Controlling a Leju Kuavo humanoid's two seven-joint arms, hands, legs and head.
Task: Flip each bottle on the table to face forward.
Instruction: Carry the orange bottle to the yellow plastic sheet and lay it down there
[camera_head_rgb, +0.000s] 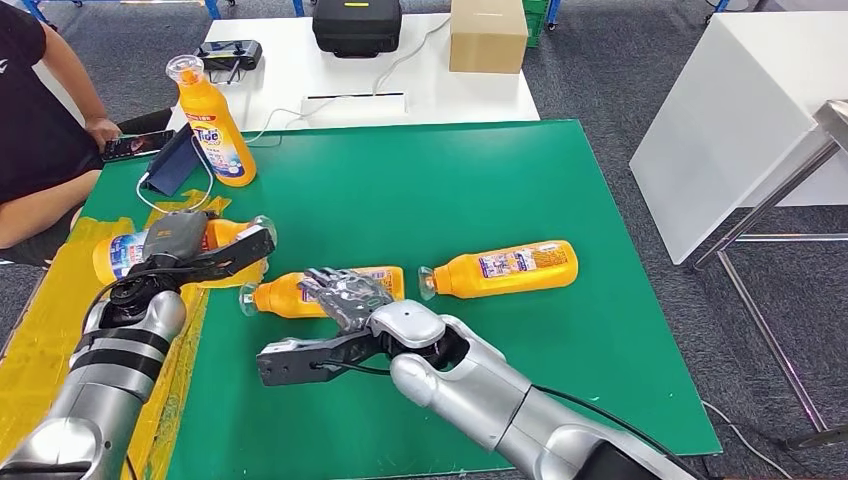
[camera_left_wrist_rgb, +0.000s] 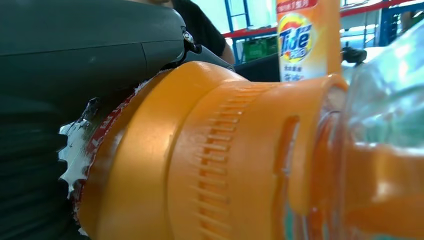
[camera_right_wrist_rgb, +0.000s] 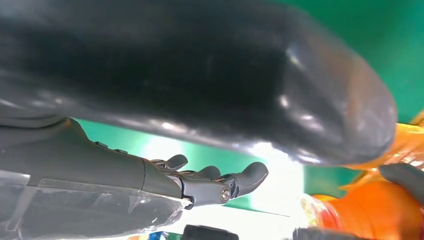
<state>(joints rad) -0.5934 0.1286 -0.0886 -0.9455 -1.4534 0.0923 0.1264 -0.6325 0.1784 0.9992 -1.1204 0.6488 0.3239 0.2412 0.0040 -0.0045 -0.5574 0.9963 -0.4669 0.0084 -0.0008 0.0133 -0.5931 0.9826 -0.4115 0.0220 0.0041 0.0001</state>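
Four bottles (camera_head_rgb: 512, 268): three lying, one upright.

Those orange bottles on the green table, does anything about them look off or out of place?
Yes. One bottle stands upright at the back, but two lie on their sides mid-table, the right hand over one. The left hand grips a fourth lying over the yellow strip. Nothing looks spilled.
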